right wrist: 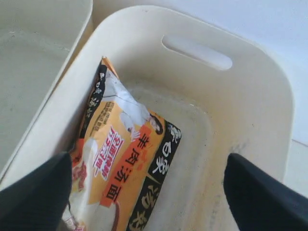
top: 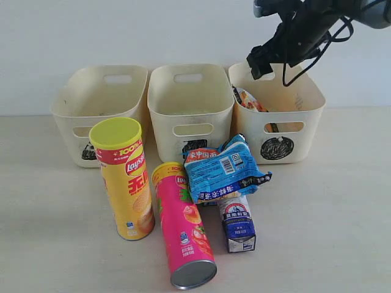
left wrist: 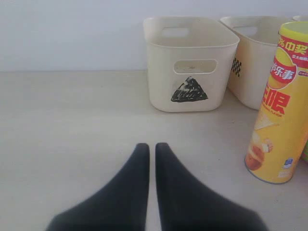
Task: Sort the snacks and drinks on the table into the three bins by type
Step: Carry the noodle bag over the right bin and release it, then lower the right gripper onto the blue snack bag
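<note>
Since the orange-white packet [right wrist: 126,159] already lies inside the circle-marked bin [top: 308,97] at the upper right of the exterior frame, propped on a slant against that bin's left wall, I read the right fingers [right wrist: 262,192] as free: they stand spread wide above the tub, one on each side of the packet, and pinch nothing. What the next pick turns on, as I judge it, is the blue crinkly packet [top: 223,171]. It sits down and to the left of those fingers, at the frame's centre just in front of the middle and right bins. Its long axis runs roughly across the frame, rising a little to the right, and it seems to rest on the blue-and-white carton [top: 238,226] and against the pink tube [top: 183,232]. It looks glossy, creased and puffy, with white labels, so probably soft to grip. The right arm appears the nearer to it. The left fingers [left wrist: 130,192] are pressed together, well above the desk [top: 330,213] and facing the triangle-marked bin [left wrist: 190,62], with the upright yellow Lay's tube [top: 125,177] near them.
</note>
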{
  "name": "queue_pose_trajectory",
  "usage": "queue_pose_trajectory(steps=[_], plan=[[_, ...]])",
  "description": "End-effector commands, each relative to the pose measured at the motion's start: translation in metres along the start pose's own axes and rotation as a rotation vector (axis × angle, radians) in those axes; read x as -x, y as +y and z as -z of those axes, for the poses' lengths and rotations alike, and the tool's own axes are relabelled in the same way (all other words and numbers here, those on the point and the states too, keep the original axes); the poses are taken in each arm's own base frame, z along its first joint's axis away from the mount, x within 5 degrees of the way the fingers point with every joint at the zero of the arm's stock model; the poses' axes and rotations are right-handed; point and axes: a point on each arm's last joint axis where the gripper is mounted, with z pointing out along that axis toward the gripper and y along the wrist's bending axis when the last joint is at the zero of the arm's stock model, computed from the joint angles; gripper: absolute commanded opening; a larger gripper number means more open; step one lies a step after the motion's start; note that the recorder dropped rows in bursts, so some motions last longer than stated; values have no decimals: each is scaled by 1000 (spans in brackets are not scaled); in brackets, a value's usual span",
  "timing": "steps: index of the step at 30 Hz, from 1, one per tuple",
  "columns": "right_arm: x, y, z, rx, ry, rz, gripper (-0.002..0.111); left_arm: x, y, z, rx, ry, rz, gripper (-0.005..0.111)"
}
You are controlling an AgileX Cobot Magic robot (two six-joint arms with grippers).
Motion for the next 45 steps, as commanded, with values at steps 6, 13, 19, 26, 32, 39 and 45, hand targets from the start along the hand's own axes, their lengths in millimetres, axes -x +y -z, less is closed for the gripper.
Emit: queue_pose_trajectory(steps=[6, 13, 19, 26, 32, 39, 45], plan=[[7, -3, 54, 64, 119, 25, 68, 2, 0, 1, 1, -15, 12, 4], [2, -35, 77, 132, 88, -124, 16, 2, 0, 1, 1, -15, 12, 4], [-22, -33, 108, 212, 123, -144, 0, 2, 0, 1, 1, -15, 12, 4], [-50, -10, 135, 324, 157, -123, 0, 2, 0, 1, 1, -15, 12, 4], [-83, 5, 138, 374, 190, -119, 0, 2, 0, 1, 1, -13, 12, 4], [-122, 22, 124, 425, 169, -156, 0, 2, 0, 1, 1, -15, 12, 4], [-154, 32, 99, 453, 172, -263, 0, 2, 0, 1, 1, -15, 12, 4]])
